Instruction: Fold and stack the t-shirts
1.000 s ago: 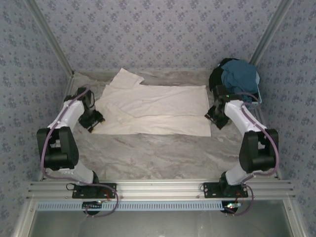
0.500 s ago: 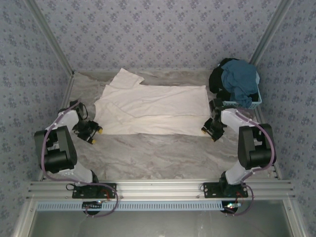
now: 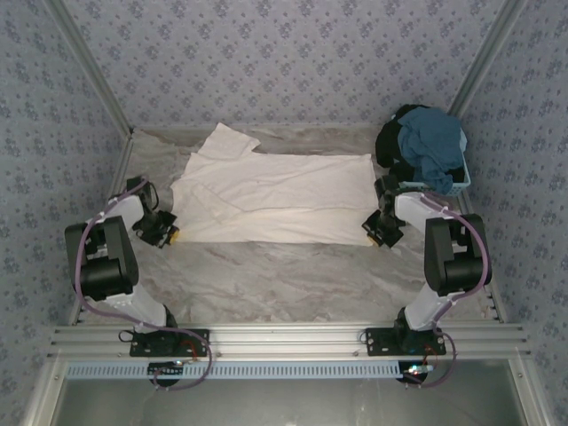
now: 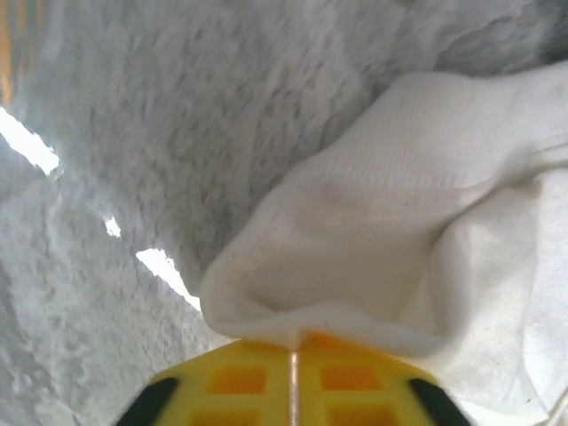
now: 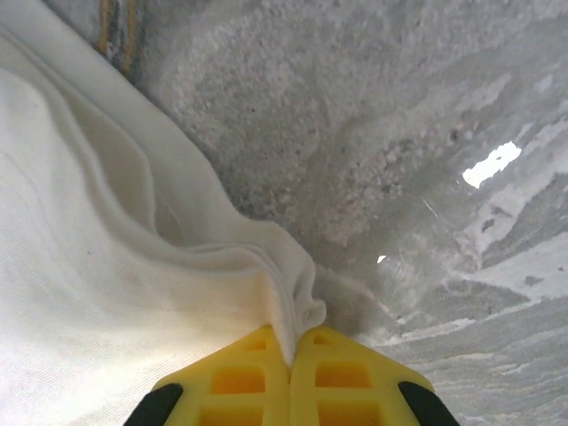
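Observation:
A large cream-white t-shirt (image 3: pixel 271 197) lies spread flat across the middle of the marbled table. My left gripper (image 3: pixel 170 234) sits at its near left corner, and its yellow fingers (image 4: pixel 240 382) are shut on that cream corner (image 4: pixel 355 266). At the near right corner my right gripper (image 3: pixel 377 236) is shut too, with the hem (image 5: pixel 177 293) bunched between its yellow fingers (image 5: pixel 355 377). A teal-blue t-shirt (image 3: pixel 430 146) and a black t-shirt (image 3: pixel 390 142) are heaped at the back right.
A light-blue lattice basket (image 3: pixel 444 186) holds the heaped shirts at the back right corner, close behind my right arm. Patterned walls close in the table (image 3: pixel 284 275) on three sides. Bare marbled surface runs between the shirt's near edge and the arm bases.
Both grippers have come down to the shirt's near corners and closed on the cloth. The arms have drawn in lower and closer to the table's near edge.

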